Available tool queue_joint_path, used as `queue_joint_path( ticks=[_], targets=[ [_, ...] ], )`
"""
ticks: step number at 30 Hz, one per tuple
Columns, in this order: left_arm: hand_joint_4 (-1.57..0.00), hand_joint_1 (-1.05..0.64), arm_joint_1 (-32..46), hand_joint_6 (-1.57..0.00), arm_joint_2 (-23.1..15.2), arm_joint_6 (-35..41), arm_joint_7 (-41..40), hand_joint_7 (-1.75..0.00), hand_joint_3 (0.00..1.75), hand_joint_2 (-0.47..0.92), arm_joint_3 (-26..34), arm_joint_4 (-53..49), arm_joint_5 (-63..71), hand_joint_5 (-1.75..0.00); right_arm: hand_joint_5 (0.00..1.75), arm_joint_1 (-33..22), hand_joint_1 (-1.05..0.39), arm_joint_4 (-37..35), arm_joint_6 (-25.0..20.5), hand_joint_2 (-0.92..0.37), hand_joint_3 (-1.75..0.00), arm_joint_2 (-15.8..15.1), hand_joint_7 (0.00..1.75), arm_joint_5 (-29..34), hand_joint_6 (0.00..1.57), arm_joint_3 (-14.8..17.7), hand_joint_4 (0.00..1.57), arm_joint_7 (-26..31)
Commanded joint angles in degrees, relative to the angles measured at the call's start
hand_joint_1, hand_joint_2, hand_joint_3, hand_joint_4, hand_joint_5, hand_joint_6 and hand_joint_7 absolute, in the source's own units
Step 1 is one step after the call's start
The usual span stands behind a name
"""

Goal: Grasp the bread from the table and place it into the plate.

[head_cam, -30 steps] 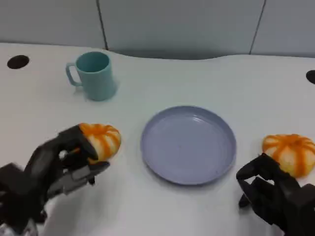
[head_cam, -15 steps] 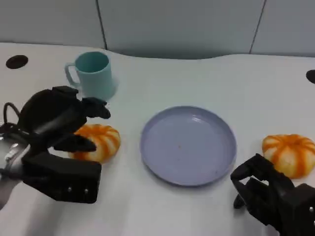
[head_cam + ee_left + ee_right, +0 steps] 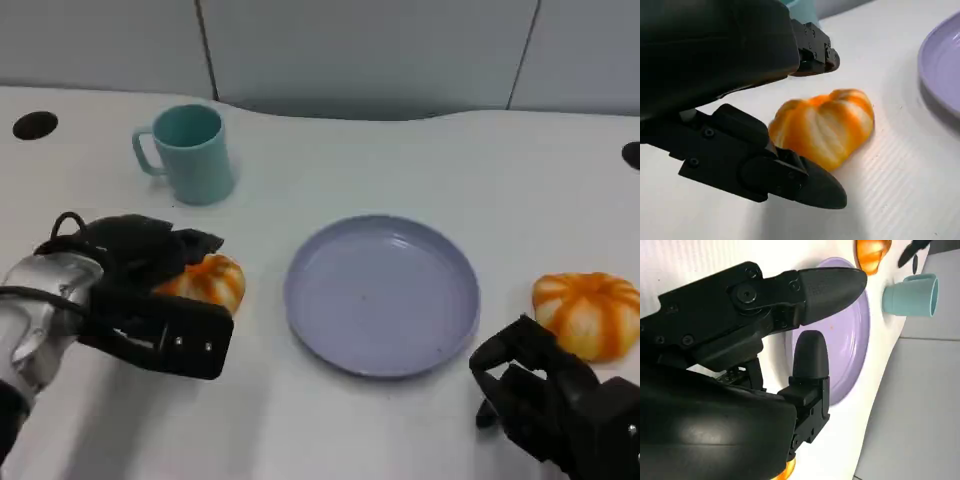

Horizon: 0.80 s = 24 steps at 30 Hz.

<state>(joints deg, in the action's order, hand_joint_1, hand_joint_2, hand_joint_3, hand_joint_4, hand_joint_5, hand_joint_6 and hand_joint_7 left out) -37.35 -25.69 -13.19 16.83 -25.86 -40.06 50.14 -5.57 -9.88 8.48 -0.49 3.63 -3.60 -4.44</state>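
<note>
One bread [image 3: 822, 127] lies between the left hand's [image 3: 140, 280] spread fingers [image 3: 800, 182].

bread [image 3: 212, 281]: orange-white, on table | plate [image 3: 382, 293]: lavender, empty, beside it

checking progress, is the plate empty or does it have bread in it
Empty. The plate shows only bare purple surface; one bread lies on the table by the left hand, another bread right of the plate.

It looks like an office or lab: a plain white desk [image 3: 330, 420] with round cable holes [image 3: 35, 125], and grey partition panels [image 3: 360, 50] standing behind the desk.
</note>
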Motion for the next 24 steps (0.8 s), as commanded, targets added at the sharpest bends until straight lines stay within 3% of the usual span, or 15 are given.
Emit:
queue_joint_path(
  ticks=[1,9,13,16,17,18,19,20,21,24],
  targets=[
    [0.00,-0.91,-6.1,-0.05,3.5,1.9,-7.9,-0.01,0.07,0.92,-5.3,-13.1,3.7,0.00,1.75,-0.3,-0.28,0.8,-0.2,-0.92,-0.31,-0.6,1.75,-0.6,0.38,0.5,0.58,0.0],
    [-0.09,-0.88,-11.5,-0.10,10.7,4.3,-18.1,-0.02,0.02,0.90,-10.5,-31.0,4.2,-0.05,1.75,-1.3,-0.28,1.9,-0.2,-0.92,-0.30,-0.6,1.75,-0.5,0.38,0.5,0.58,0.2],
    [-0.35,-0.63,-11.0,-0.41,12.2,4.4,-23.7,-0.08,0.00,0.86,-11.7,-34.3,3.6,-0.20,1.75,-1.9,-0.28,2.5,-0.5,-0.92,-0.31,-0.7,1.75,-0.7,0.38,0.4,0.57,-0.1],
    [-0.38,-0.58,-10.7,-0.46,12.5,4.1,-25.5,-0.07,0.00,0.86,-11.4,-35.2,2.4,-0.23,1.75,-2.0,-0.28,2.8,-0.7,-0.92,-0.31,-0.8,1.75,-1.0,0.38,0.6,0.58,-0.4],
    [-0.37,-0.45,-10.3,-0.49,12.8,4.2,-26.5,-0.60,0.00,0.86,-10.8,-35.5,1.5,-0.93,1.75,-2.0,-0.27,2.9,-0.8,-0.92,-0.31,-0.8,1.75,-1.2,0.38,0.7,0.59,-0.5],
    [-0.35,-0.39,-10.0,-0.41,13.0,4.3,-27.2,-1.01,0.00,0.86,-10.5,-35.7,0.8,-1.31,1.75,-2.1,-0.26,2.9,-0.9,-0.92,-0.31,-0.7,1.75,-1.4,0.38,0.8,0.59,-0.6],
    [-0.34,-0.36,-9.9,-0.37,13.1,4.3,-27.7,-1.23,0.00,0.86,-10.4,-35.9,0.3,-1.50,1.75,-2.1,-0.25,3.0,-1.0,-0.92,-0.31,-0.7,1.75,-1.5,0.38,0.9,0.60,-0.6],
    [-0.41,-0.32,-9.3,-0.38,12.6,2.9,-31.0,-1.42,0.00,0.85,-10.6,-35.9,0.2,-1.63,1.75,-2.0,-0.25,2.6,-0.5,-0.92,-0.31,-0.8,1.75,-1.5,0.38,0.9,0.60,-0.6],
    [-0.57,-0.29,-8.8,-0.46,12.2,1.7,-33.8,-1.56,0.00,0.86,-10.7,-35.9,0.0,-1.69,1.75,-1.9,-0.25,2.3,-0.1,-0.92,-0.31,-0.9,1.75,-1.4,0.38,0.9,0.60,-0.6],
    [-0.73,-0.24,-7.4,-0.49,11.8,-1.6,-38.3,-1.72,0.03,0.91,-8.7,-36.1,-3.0,-1.74,1.75,-1.8,-0.26,2.2,-0.2,-0.92,-0.31,-0.8,1.75,-1.1,0.38,0.9,0.59,-0.4]
  ],
)
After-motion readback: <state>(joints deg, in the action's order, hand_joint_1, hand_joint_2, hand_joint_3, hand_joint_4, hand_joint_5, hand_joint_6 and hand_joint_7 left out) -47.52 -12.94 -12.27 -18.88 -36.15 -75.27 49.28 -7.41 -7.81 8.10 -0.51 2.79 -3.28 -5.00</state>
